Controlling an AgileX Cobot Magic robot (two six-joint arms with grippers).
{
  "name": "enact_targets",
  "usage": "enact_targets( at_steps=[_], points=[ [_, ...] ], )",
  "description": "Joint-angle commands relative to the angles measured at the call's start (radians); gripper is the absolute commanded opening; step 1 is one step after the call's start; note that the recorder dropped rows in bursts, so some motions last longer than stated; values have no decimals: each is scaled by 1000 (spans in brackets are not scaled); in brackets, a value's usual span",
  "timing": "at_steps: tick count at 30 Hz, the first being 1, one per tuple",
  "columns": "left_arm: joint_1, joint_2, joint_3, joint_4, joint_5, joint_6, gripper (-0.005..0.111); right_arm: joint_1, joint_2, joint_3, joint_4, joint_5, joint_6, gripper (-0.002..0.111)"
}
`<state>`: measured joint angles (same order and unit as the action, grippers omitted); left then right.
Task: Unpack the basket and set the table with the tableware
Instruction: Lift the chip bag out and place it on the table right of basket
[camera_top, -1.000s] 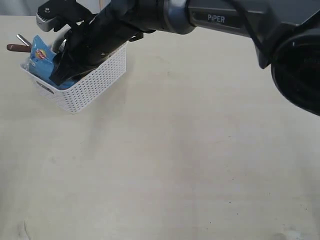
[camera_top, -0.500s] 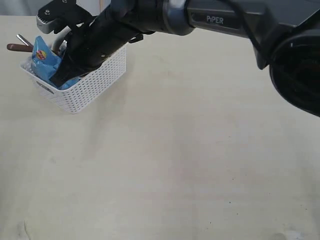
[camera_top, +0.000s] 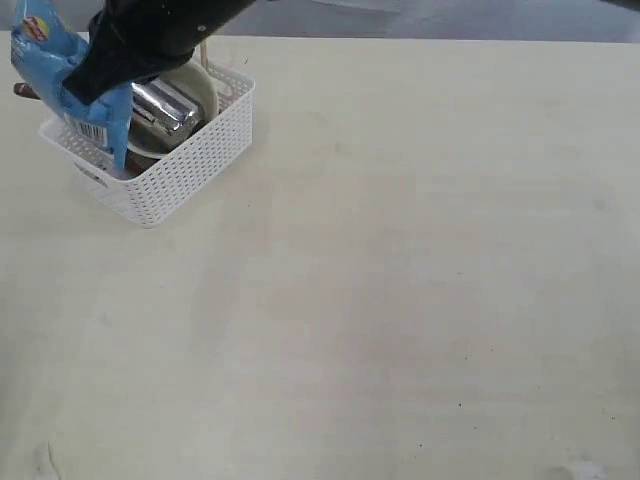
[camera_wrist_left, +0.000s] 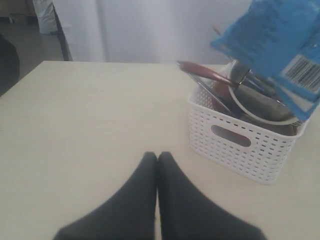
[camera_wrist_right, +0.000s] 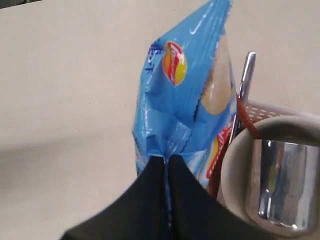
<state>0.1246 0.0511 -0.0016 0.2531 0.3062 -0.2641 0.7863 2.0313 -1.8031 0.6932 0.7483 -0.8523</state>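
since the earlier frame the basket (camera_top: 175, 175), at the table's (camera_top: 400, 300) far-left corner, has given up the blue snack packet (camera_top: 60, 90), now hanging over its rim, bowl (camera_top: 205, 85) and steel cup (camera_top: 165, 110) uncovered. your right gripper (camera_wrist_right: 165, 162) pinches only a thin fold, so the packet could slip back onto the tableware; left gripper (camera_wrist_left: 157, 159) rests pressed together nearby.

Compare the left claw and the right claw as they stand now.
The left claw is shut on nothing; the right claw is shut on the blue snack packet. The left claw sits over bare table, apart from the basket; the right claw holds its packet up over the basket. Shared: both are black and closed.
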Motion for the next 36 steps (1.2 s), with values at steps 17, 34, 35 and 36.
enact_targets(
  at_steps=[17,34,35,36],
  points=[
    [-2,-6,2,8,-5,-2,0,-673,-322,380,-50,30,397,0],
    [-2,-6,2,8,-5,-2,0,-761,-167,655,194,-10,111,0],
    [-2,-6,2,8,-5,-2,0,-761,-156,655,191,-10,111,0],
    [-2,-6,2,8,-5,-2,0,-761,-147,655,181,-13,111,0]
  ],
)
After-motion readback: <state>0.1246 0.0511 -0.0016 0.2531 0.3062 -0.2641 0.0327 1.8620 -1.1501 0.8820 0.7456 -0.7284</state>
